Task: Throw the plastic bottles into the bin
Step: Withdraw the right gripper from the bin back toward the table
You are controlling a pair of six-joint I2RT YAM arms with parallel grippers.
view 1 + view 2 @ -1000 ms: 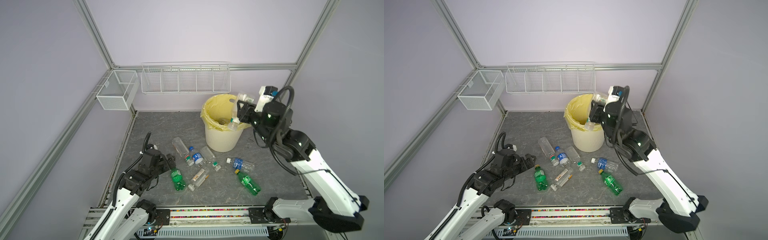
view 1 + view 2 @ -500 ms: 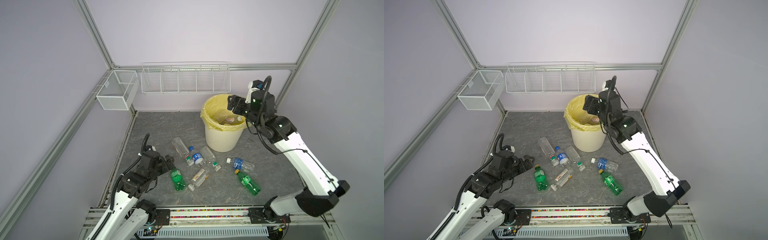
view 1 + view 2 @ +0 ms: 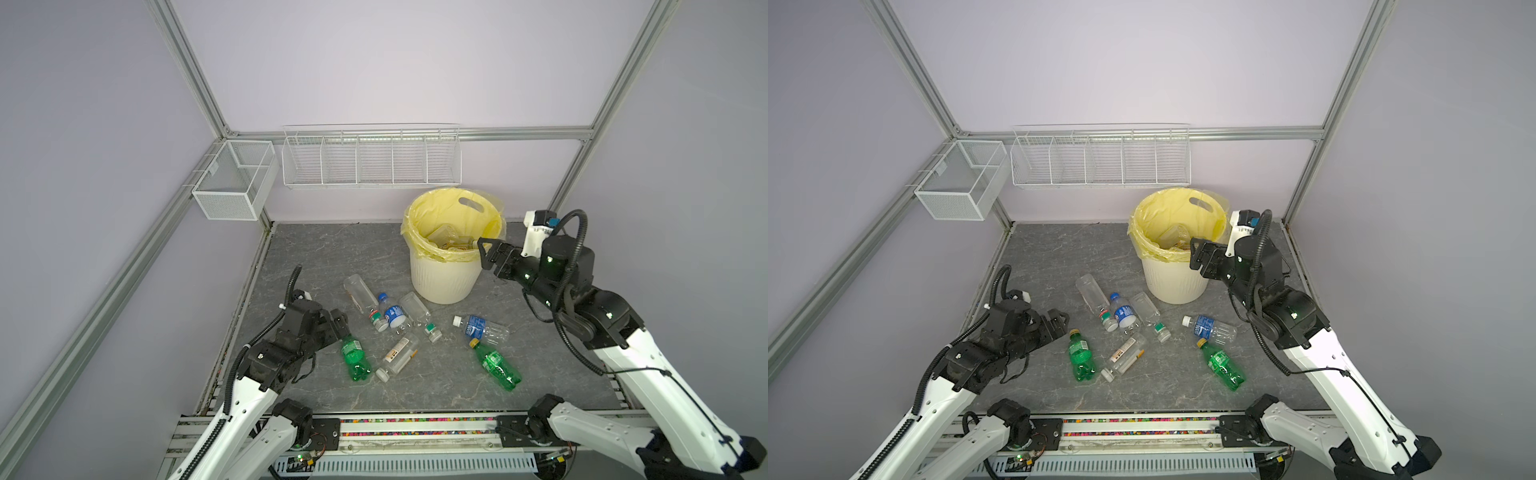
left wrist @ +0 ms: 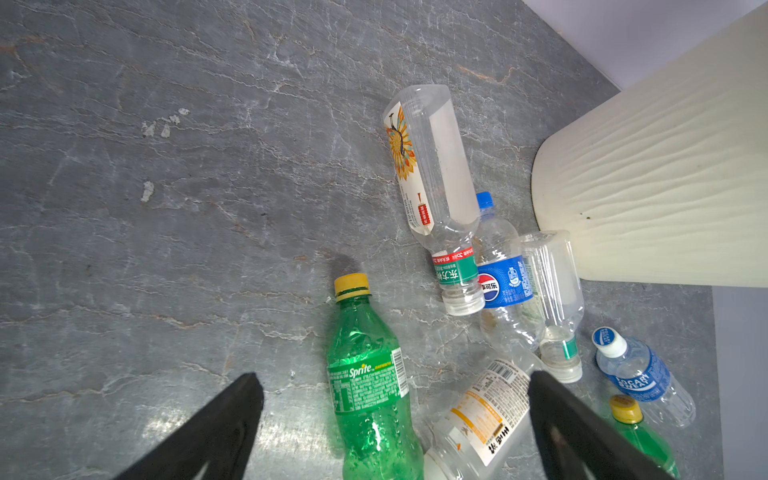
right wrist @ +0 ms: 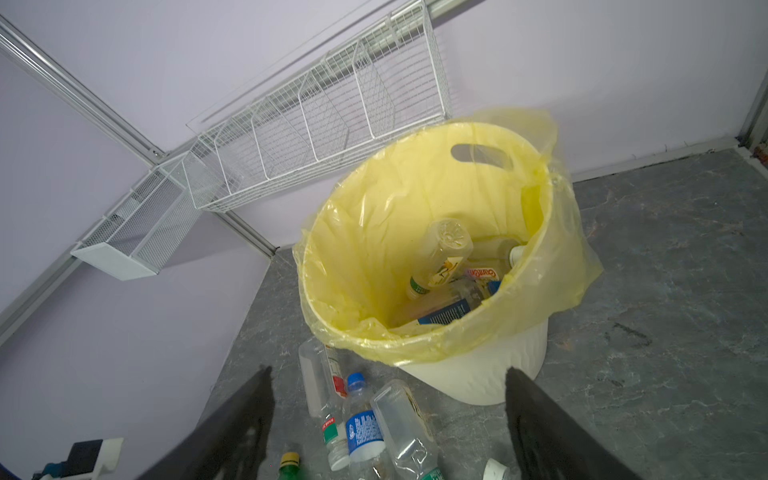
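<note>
Now the right gripper (image 3: pixel 483 253) hangs just beside the rim of the bin (image 3: pixel 444 282), jaws apart and empty, so its drop looks done. The left gripper (image 3: pixel 337 323), also spread wide and empty, hovers over the nearer green bottle (image 3: pixel 354 358), close to its yellow cap (image 4: pixel 352 284).

The step in hand, I judge, is picking up that bottle. The left gripper needs to come down, straddle the body across its width and close before carrying it to the bin.

One bin stands at the back of the worktop (image 3: pixel 316 257), with several bottles inside, too jumbled to count. Seven plastic bottles (image 3: pixel 392 313) lie on the worktop near the bin: two green and five clear, two of the clear ones blue-labelled. Two wire baskets (image 3: pixel 370 160) hang on the wall.
</note>
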